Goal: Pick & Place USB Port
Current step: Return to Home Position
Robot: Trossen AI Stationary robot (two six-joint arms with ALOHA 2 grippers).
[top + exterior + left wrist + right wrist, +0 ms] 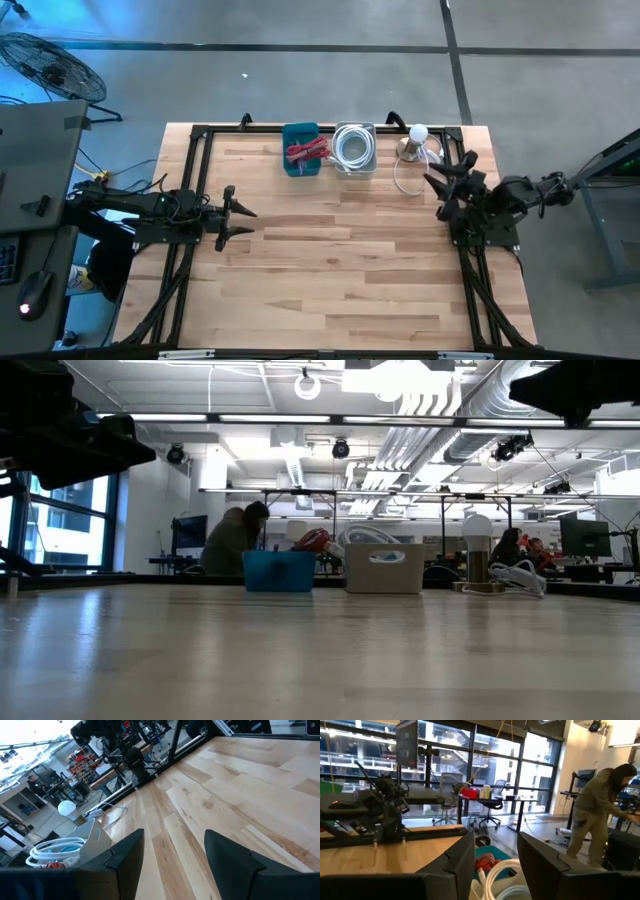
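1. left gripper (245,220): fingers (125,857) spread, empty, over the bare counter (340,270) near its left edge.
2. right gripper (495,845): fingers parted, empty, near the right edge.
3. high view: reddish cables (307,152) lie in the blue bin (300,130) and a coiled white cable (353,147) in the adjoining gray bin (355,125), both at the far edge.
4. low view only: a person (235,540) behind the blue bin.

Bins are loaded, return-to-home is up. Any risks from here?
1. The right gripper, part open, sits well above the loose white cable looped on the table beside the lamp. A swing down that way might snag it and tug the lamp.
2. The red cable stands above the rim of the blue bin, so a bump might spill it.
The left gripper, part open, is far from all of these, so it looks low risk.
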